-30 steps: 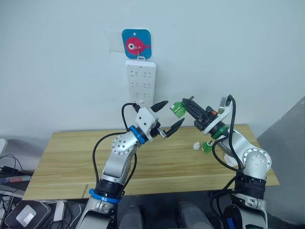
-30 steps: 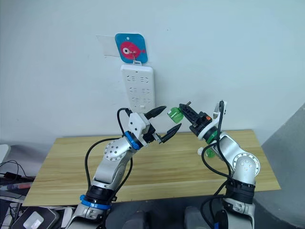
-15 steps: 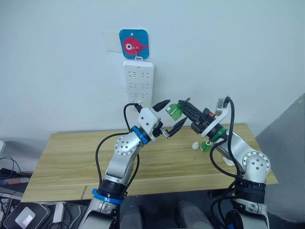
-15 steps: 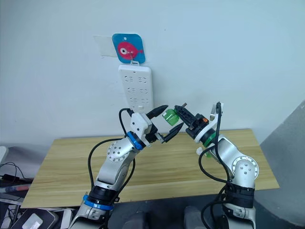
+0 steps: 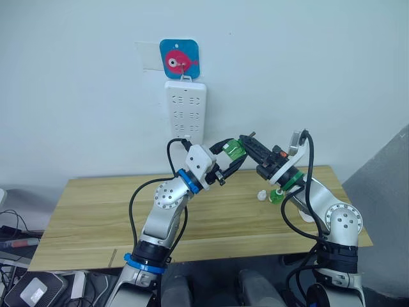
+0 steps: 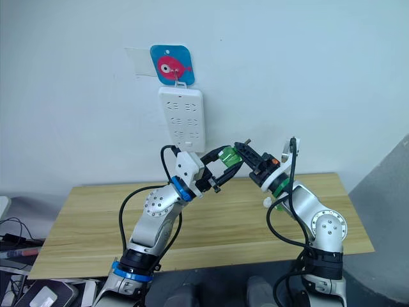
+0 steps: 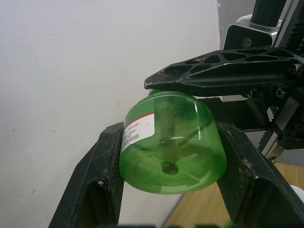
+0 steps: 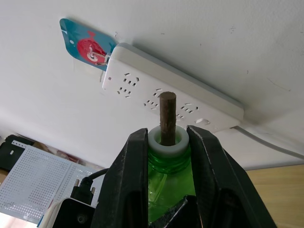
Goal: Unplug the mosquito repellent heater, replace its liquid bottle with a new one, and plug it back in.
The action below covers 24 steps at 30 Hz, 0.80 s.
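Green liquid bottle (image 7: 171,140) held mid-air above wooden surface (image 5: 96,211), below white power strip (image 5: 186,112) on wall. R gripper (image 8: 166,142) fingers clamp its white neck, wick poking out. L gripper (image 7: 171,156) fingers closed on bottle base, both sides touching.

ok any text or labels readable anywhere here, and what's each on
No words can be read.
green bottle: white label with a red band and lines of small print, too blurred to read.
blue card on the wall above the power strip: a pink fish picture, no lettering.
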Motion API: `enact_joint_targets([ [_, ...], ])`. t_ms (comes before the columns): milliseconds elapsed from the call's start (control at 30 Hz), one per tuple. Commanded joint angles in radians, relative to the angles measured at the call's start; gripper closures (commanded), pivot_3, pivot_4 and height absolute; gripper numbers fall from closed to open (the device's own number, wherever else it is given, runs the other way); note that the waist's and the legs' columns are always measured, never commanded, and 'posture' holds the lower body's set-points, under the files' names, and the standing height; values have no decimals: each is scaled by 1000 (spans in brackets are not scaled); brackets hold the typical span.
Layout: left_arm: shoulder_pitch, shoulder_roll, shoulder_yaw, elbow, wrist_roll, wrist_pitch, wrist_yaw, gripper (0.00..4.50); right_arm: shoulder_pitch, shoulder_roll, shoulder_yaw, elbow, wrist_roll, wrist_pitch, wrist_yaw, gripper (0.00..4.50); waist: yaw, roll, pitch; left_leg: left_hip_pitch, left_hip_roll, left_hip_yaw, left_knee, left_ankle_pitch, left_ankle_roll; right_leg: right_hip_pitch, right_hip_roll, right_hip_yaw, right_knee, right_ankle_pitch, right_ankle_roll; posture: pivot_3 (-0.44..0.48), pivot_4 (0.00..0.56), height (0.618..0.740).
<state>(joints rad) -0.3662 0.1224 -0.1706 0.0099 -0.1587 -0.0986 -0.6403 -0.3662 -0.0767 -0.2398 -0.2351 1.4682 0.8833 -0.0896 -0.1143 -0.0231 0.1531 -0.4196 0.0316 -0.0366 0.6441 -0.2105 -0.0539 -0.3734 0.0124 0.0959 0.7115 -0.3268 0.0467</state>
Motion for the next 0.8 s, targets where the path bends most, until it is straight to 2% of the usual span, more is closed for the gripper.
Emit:
enact_joint_targets([
  [33,-8,-11,-9,-26,-11,-4,8,2239,-8,-6,12,-31,37,-15,4,3657,0,0,0,0,0,0,0,0,0,0,0,0,0,0,0,-91,84,740],
  [200,-7,-4,-2,-19,-12,-2,9,2239,-3,-72,35,-37,14,21,34,1969,0,0,0,0,0,0,0,0,0,0,0,0,0,0,0,-94,92,740],
  [367,-1,17,14,-10,-25,22,-4,2239,77,-361,81,-75,-76,163,196,155,5,0,0,-1,0,0,0,0,0,0,0,0,-3,0,1,-101,110,740],
  [400,2,20,15,-9,-26,24,-5,2239,92,-424,88,-79,-102,181,240,24,5,0,0,-1,0,0,0,0,0,0,0,0,-3,0,1,-102,115,740],
  [500,12,30,18,-11,-33,28,-13,2239,136,-654,139,-68,-284,180,422,24,6,0,1,-2,0,1,-1,0,0,0,0,0,-6,0,1,-104,123,740],
  [600,21,38,16,-11,-37,28,-18,2239,159,-850,240,39,-539,77,584,24,6,0,1,-2,0,1,-1,-1,1,1,0,1,-9,-1,1,-107,128,740],
  [700,28,38,12,-11,-36,28,-17,2239,127,-924,310,176,-713,8,664,24,6,0,1,-1,0,1,-3,-1,2,2,0,1,-13,0,1,-107,133,740],
  [800,36,33,7,-12,-32,29,-14,2239,80,-924,360,284,-843,-32,702,24,6,0,1,-2,0,2,-4,-1,2,2,0,1,-14,0,1,-102,137,740],
])
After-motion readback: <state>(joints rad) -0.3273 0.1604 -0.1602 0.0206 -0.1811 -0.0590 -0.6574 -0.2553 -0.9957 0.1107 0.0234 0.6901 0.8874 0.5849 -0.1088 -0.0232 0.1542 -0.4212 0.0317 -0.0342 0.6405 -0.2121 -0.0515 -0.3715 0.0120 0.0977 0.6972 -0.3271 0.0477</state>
